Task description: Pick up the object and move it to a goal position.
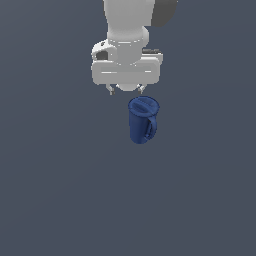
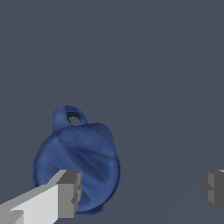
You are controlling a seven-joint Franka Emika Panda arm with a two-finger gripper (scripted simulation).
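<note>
The object is a dark blue, tall mug with a loop handle, standing upright on the grey floor in the middle of the exterior view. My gripper hangs above it and slightly toward the exterior view's left, open and empty. In the wrist view I look down on the mug, its handle pointing away from the fingers. One finger overlaps the mug's rim in that view, while the other finger stands far off to the side. Nothing lies between them.
A plain dark grey floor surrounds the mug. No other objects, containers or edges show in either view.
</note>
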